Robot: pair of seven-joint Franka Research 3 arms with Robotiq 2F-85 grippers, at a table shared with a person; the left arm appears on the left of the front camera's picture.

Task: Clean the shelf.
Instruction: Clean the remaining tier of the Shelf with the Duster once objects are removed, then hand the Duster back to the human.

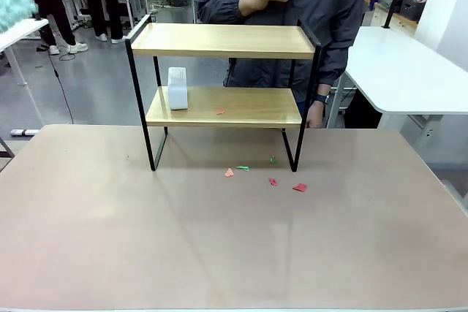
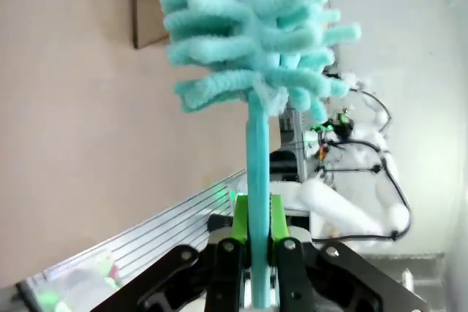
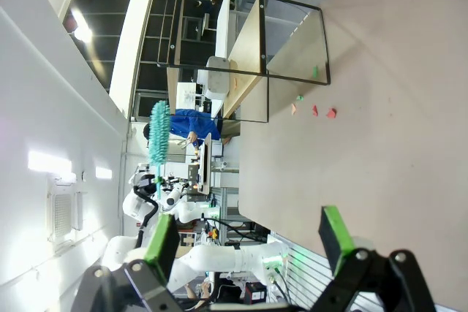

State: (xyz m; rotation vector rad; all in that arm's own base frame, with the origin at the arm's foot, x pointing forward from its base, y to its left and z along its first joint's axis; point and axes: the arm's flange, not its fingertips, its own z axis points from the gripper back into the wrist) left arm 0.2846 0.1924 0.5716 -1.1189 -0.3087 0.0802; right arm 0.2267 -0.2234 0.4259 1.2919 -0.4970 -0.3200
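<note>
The shelf point(image 1: 223, 40) stands mid-table, two wooden boards in a black frame; it appears sideways in the right wrist view point(image 3: 247, 49). A small red scrap point(image 1: 220, 112) lies on its lower board. My left gripper point(image 2: 257, 228) is shut on the handle of a fluffy teal duster point(image 2: 252, 27). The duster's head pokes in at the far left edge point(image 1: 13, 1), away from the shelf, and stands upright in the distance point(image 3: 159, 135). My right gripper point(image 3: 248, 239) is open and holds nothing, well back from the shelf.
A white box point(image 1: 177, 88) sits at the left end of the lower board. Several red and green paper scraps point(image 1: 272, 180) lie on the table point(image 1: 234, 253) in front of the shelf. A person point(image 1: 281, 5) stands behind it, holding a dark object.
</note>
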